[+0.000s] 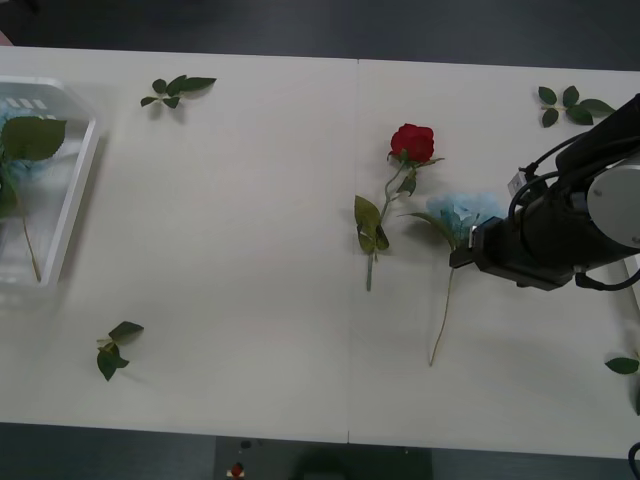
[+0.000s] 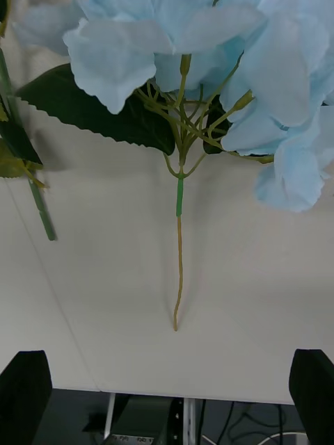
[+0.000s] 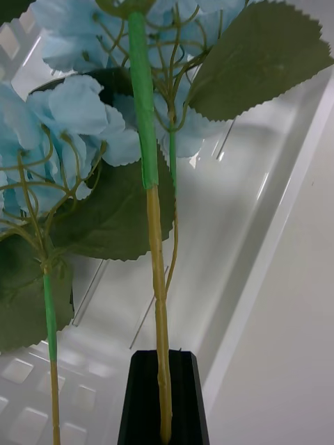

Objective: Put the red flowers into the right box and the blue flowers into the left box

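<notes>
Two arms at work | left gripper [image 3: 163, 400] pinches a blue flower's ribbed tan stem [image 3: 156, 264] over the left box [image 1: 75, 190], presumably to drop it (papery petals, serrated leaves) | right gripper [image 2: 167, 389] spread wide above the blue flower [image 1: 462, 212] on the table [image 1: 250, 250] | red rose [image 1: 411, 142] just beside, untouched
</notes>
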Robot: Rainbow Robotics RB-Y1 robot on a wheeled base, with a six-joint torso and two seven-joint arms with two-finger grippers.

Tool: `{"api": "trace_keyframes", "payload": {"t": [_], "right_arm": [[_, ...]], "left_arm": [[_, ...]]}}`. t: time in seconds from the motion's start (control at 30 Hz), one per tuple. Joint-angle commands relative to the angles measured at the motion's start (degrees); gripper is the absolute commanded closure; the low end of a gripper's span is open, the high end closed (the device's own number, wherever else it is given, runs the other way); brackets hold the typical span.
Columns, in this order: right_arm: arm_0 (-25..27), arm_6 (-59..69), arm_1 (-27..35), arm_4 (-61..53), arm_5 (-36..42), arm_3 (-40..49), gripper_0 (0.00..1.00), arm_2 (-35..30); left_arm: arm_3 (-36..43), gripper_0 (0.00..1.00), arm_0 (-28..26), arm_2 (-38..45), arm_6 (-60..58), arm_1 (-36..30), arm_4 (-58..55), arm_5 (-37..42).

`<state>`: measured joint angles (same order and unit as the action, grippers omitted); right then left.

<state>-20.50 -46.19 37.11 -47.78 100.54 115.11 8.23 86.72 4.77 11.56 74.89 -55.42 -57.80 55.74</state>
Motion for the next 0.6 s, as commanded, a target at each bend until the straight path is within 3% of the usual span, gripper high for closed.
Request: {"api": "trace_keyframes", "payload": {"t": [0.03, 0.13, 0.2, 0.3, 0.4, 0.47, 0.6], "right_arm": [[-0.8, -3.8, 2.2, 2.1, -2.3, -1.0, 0.0, 2.8], [-0.8, -6.5, 2.1, 2.9, -4.8, -3.8, 0.0, 4.1], [-0.8, -8.7, 2.1, 3.7, -6.7, -5.9, 0.0, 4.8], [-0.9, -10.7, 1.9, 4.2, -9.0, -8.3, 0.0, 5.4], [-0.9, -13.7, 1.0, 5.0, -12.3, -12.1, 0.0, 6.2], [-1.0, -15.0, 0.2, 5.4, -13.4, -13.7, 0.0, 6.2], [-1.3, -15.6, -1.3, 6.7, -14.3, -15.4, 0.0, 6.4]], "left_arm": [[-0.3, 1.0, -0.2, -0.5, 3.0, -3.2, 0.3, -0.5], [-0.8, 0.99, -0.4, -1.3, 3.0, -3.2, 0.4, -0.6], [-0.9, 0.77, -0.5, -1.3, 3.0, -3.2, 0.5, -1.1], [-0.9, 0.59, -1.1, -1.3, 3.0, -3.2, 0.3, -2.0], [-0.9, 0.3, -2.9, -1.4, 3.2, -3.2, 0.1, -5.6], [-0.9, 0.19, -4.0, -1.3, 3.6, -3.2, -0.1, -7.7], [-0.3, 0.1, -4.5, -1.3, 4.5, -3.3, -0.3, -8.7]]}}
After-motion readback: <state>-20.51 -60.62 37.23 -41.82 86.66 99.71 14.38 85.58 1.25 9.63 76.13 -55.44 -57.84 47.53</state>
